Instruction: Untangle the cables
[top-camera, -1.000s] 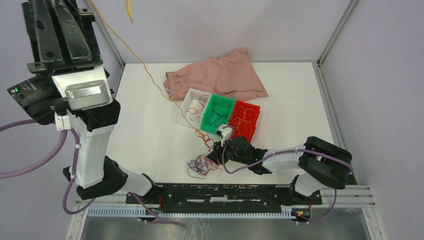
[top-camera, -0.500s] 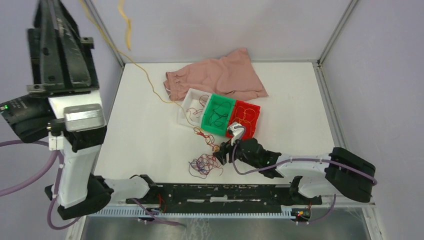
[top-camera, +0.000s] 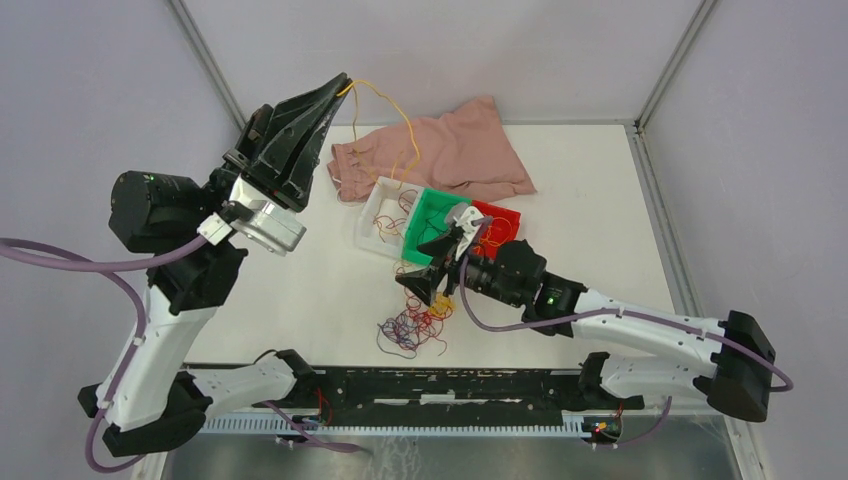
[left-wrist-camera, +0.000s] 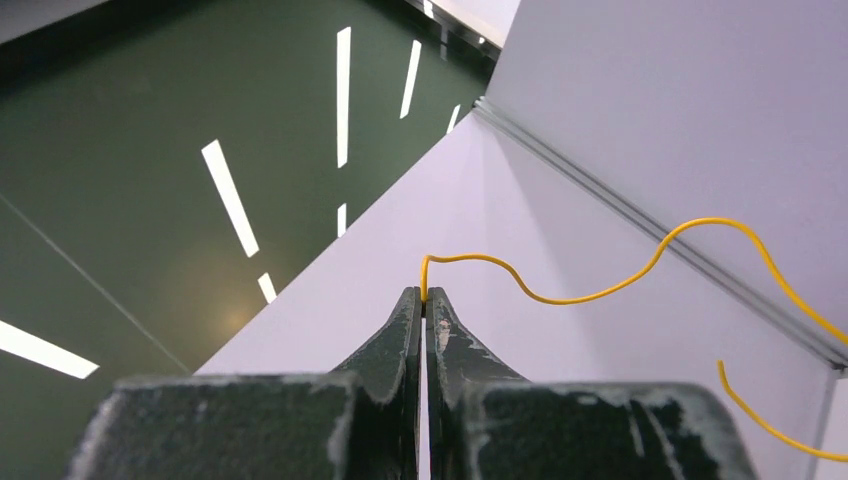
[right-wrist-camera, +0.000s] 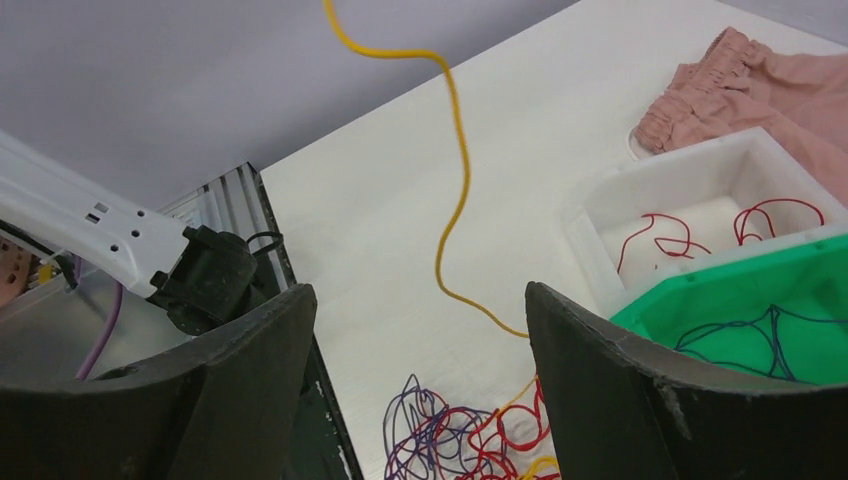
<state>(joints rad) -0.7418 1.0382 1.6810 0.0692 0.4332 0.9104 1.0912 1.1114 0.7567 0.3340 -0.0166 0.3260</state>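
Observation:
The cables lie as a loose clump (top-camera: 412, 328) of red, purple and yellow strands on the white table near the front edge, also seen low in the right wrist view (right-wrist-camera: 470, 440). One yellow cable (top-camera: 405, 130) rises from that clump in a long arc. My left gripper (top-camera: 345, 78) is raised over the back of the table and shut partway along this yellow cable (left-wrist-camera: 600, 295); its jaws (left-wrist-camera: 424, 295) are pressed together on it. My right gripper (top-camera: 412, 263) hovers high above the clump, open (right-wrist-camera: 418, 295), gripping nothing.
A white bin (top-camera: 372, 215), a green bin (top-camera: 420, 250) and a red bin (top-camera: 505, 215) stand in a row mid-table, each with a few strands inside. A pink cloth (top-camera: 450, 150) lies behind them. Grey walls enclose the table.
My left arm swung down and right from the upper left, carrying the yellow cable over the back of the table. My right gripper opened wide and rose off the clump toward the bins.

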